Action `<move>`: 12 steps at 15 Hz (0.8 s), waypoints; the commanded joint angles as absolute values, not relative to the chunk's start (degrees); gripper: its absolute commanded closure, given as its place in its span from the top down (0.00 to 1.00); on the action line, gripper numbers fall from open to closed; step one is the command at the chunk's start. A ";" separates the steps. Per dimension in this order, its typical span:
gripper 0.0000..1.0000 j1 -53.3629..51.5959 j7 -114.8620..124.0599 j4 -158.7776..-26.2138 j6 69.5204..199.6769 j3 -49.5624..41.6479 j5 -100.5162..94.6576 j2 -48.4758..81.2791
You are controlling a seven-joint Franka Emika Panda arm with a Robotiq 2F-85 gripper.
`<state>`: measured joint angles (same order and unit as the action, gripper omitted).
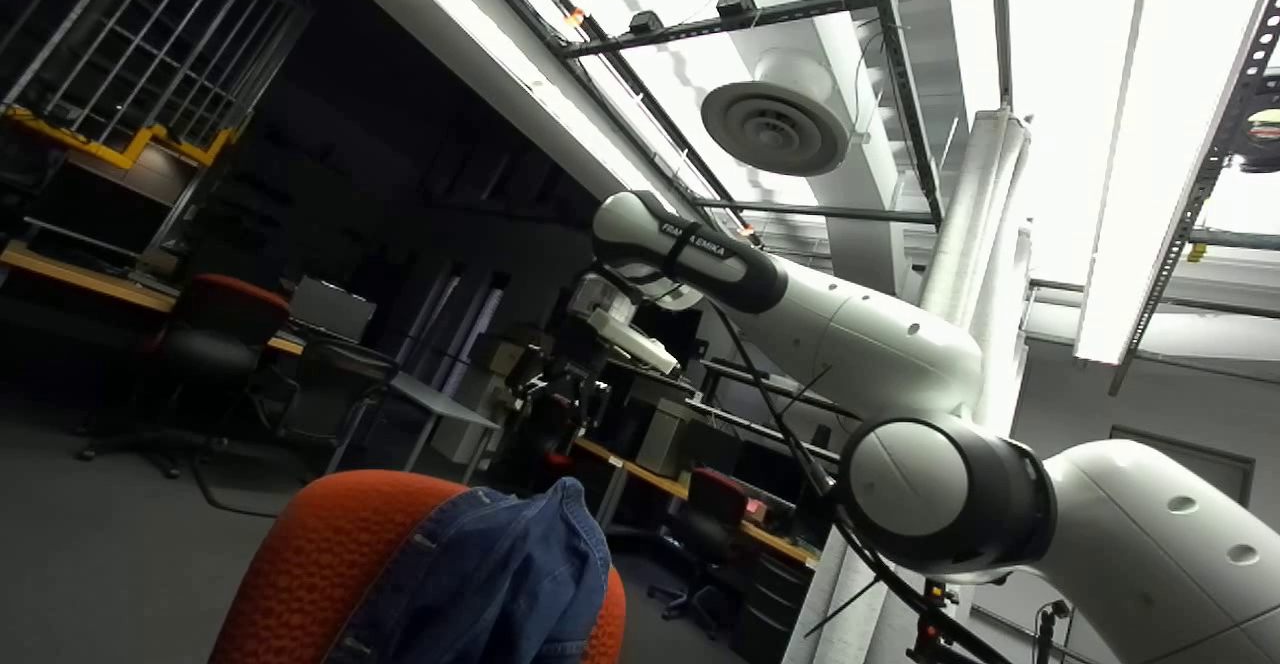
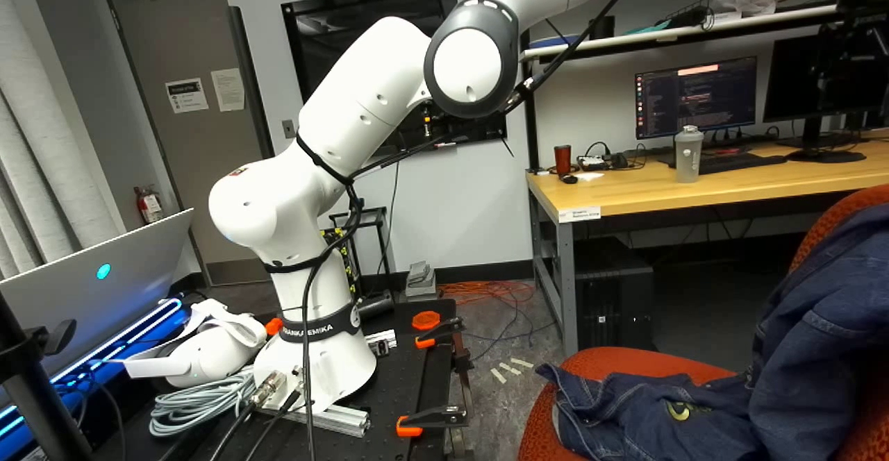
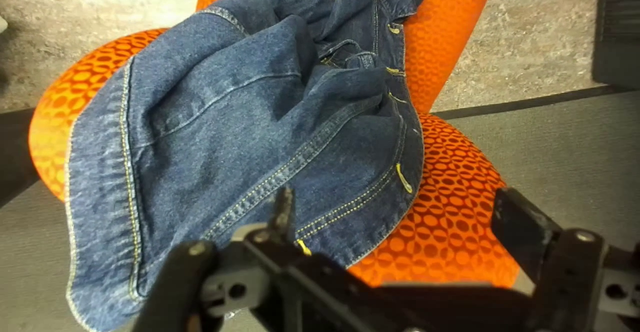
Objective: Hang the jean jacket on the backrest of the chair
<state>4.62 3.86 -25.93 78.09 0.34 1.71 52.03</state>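
One chair [image 1: 300, 554], orange and padded, bears the jean jacket [image 3: 235, 117]: it lies over the backrest [image 3: 445, 212] and runs down onto the seat [image 2: 639, 360], so the hanging looks largely done, perhaps wanting only straightening. The denim should handle soft and limp, with fair weight for cloth; it is unlikely to tear or to slip from a firm grip, and its doubled seams will probably be stiffer than the panels. The surest hold seems to be the stitched hem [image 3: 100, 217], which falls past the backrest's edge, or else the buttonhole strip [image 3: 380, 212] beside bare upholstery. A hard pull on either could drag the whole garment off the chair. The gripper [image 3: 392, 204] holds nothing: its fingers [image 3: 283, 212] stand wide apart over the backrest, their height above the cloth hard to judge.

In an exterior view, a wooden desk [image 2: 639, 180] stands beyond the chair. Near the chair's seat, a black table [image 2: 403, 378] carries the robot arm [image 2: 368, 100]. Past the chair, under the desk, sits a computer tower [image 2: 611, 287]. The chief obstacle is the padded backrest itself, which a low reach could knock; lesser is a clamp [image 2: 434, 417] at the table edge facing the seat.
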 commanded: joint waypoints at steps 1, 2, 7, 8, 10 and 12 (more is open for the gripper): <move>1.00 5.28 -1.76 -26.73 71.27 0.41 1.54 47.20; 1.00 5.29 -3.26 -27.07 70.12 0.12 1.03 46.34; 1.00 7.58 -10.32 -27.19 61.50 -1.07 -0.96 40.88; 1.00 8.13 -11.67 -27.34 59.82 -1.20 -1.20 40.04; 1.00 9.20 -13.94 -27.64 55.49 -1.06 -1.05 38.58; 1.00 10.41 -15.94 -27.54 51.03 -0.41 0.01 37.85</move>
